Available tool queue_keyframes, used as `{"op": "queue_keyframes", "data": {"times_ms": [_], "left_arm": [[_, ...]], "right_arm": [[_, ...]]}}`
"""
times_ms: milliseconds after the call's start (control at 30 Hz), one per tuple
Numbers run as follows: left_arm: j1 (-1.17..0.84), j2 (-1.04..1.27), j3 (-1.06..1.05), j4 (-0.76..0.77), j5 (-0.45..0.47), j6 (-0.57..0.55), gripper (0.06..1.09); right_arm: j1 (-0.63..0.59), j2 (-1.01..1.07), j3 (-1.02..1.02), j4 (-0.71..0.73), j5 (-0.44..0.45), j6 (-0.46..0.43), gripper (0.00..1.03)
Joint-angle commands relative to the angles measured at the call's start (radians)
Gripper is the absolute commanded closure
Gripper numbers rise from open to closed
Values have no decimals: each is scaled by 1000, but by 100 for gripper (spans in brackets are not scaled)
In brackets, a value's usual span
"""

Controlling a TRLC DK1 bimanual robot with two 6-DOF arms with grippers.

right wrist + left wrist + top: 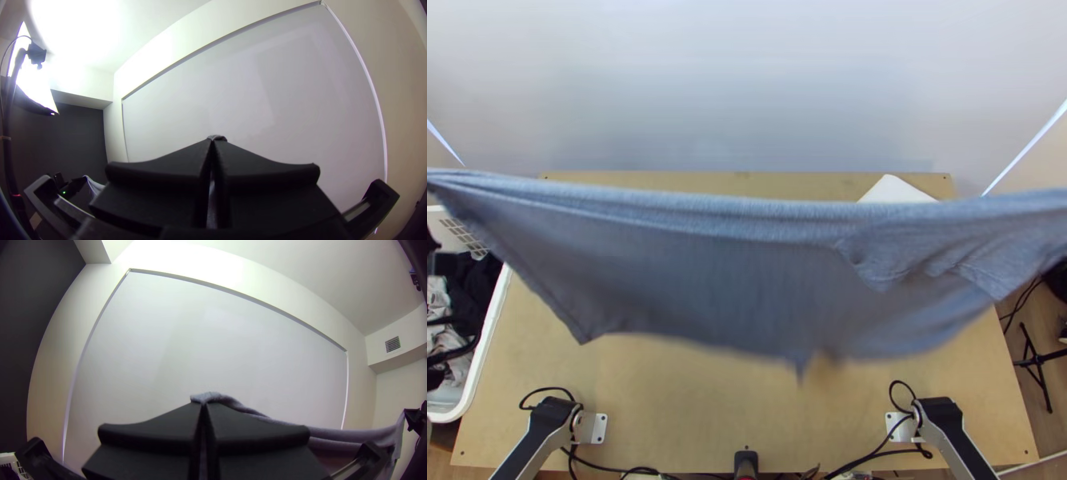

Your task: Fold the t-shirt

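The blue-grey t-shirt (747,272) hangs in the air above the table, stretched across the top view from edge to edge, its top edge pulled nearly taut and its lower part hanging loose and blurred. In the left wrist view my left gripper (203,405) is shut on a bit of the t-shirt (284,422), which runs off toward the other arm's gripper. My right gripper (212,141) is likewise shut, with a small piece of the cloth (217,137) poking out at its fingertips. Which parts of the shirt are pinched, I cannot tell.
The wooden table (667,400) lies below the shirt. A white basket (487,336) with dark and light clothes stands at its left side. Something white (897,189) lies at the far edge, partly behind the shirt. Black cables run along the near edge.
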Motion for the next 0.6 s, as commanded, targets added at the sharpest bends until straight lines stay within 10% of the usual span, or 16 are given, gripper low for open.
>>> {"op": "queue_keyframes", "data": {"times_ms": [0,567], "left_arm": [[-5,-77,-40,-58,-1,1,105],[-24,-378,-838,-66,20,4,105]], "right_arm": [[24,6,34,-46,-2,12,100],[17,117,-768,377,-1,17,100]]}}
